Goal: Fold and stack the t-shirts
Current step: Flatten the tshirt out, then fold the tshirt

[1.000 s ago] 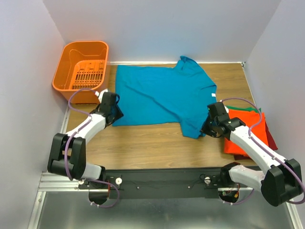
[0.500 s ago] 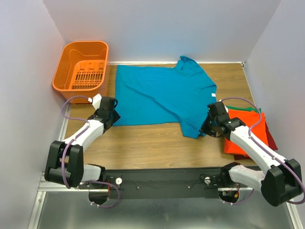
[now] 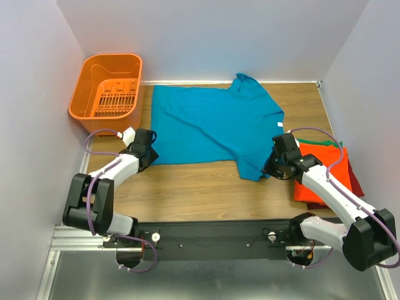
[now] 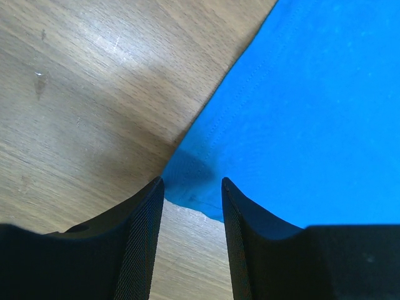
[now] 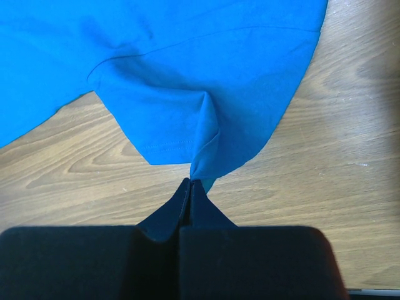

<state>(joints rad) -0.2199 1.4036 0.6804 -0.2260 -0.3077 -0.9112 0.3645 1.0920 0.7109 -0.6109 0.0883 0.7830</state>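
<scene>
Where the teal shirt (image 3: 206, 125) lay: flat on the desk (image 3: 187, 187), long axis left-right, hem toward the basket (image 3: 87, 109).
Shirts counted: four; orange shirt (image 3: 312, 190), green shirt (image 3: 319, 143) and dark red shirt (image 3: 355, 181) piled at right.
My left tool (image 4: 192, 187): stood apart, astride its hem corner.
My right tool (image 5: 189, 184): clamped on its near sleeve.

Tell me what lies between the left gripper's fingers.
In the left wrist view, a corner of the teal-blue t-shirt lies inside the open left gripper, bare wooden table beside it.
</scene>
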